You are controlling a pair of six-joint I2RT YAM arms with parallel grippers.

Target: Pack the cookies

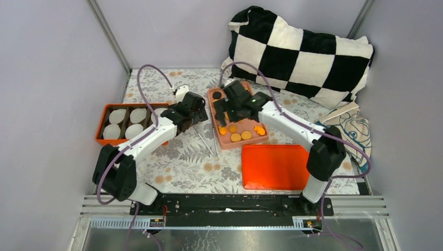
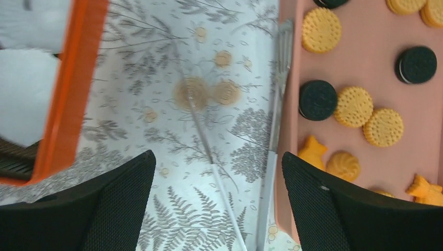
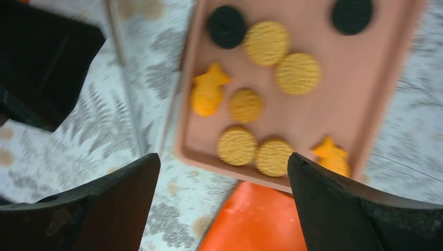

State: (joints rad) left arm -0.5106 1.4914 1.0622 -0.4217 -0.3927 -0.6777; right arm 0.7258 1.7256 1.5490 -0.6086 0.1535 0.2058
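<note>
- Over the counter (image 1: 183,167), from the top camera, the cookies (image 1: 237,130) lay loose on a pink tray (image 1: 230,145) at mid-counter. None had reached the orange box (image 1: 102,123) at left, whose white liners (image 1: 137,115) sat bare. An orange lid (image 1: 274,166) lay just in front of the tray. The left pincer (image 1: 193,110) hung between box and tray, and the right pincer (image 1: 224,112) hung over the tray's left part. Both were released and carried nothing.
- At the left wrist, the left pincer (image 2: 218,162) stood wide apart over two thin utensils on the counter, with the box wall (image 2: 68,94) on one side and the tray (image 2: 376,57) on the other. The round golden cookies (image 2: 354,106) showed a dotted, baked face, and the black ones (image 2: 317,99) were sandwiches with a pale seam. They looked light and stiff but probably brittle and crumbly, so a hard squeeze would likely crack them.
- At the right wrist, in a blurred picture, the right pincer (image 3: 223,162) gaped above the tray's near rim with nothing between its fingers. Round cookies (image 3: 245,104) lay flat, some touching, beside star-like ones (image 3: 208,89). Lying flat, they offered little edge. The best hold seemed to be across the width, at opposite rims, on one standing apart from its neighbours. The thicker black ones should be easiest to take.
</note>
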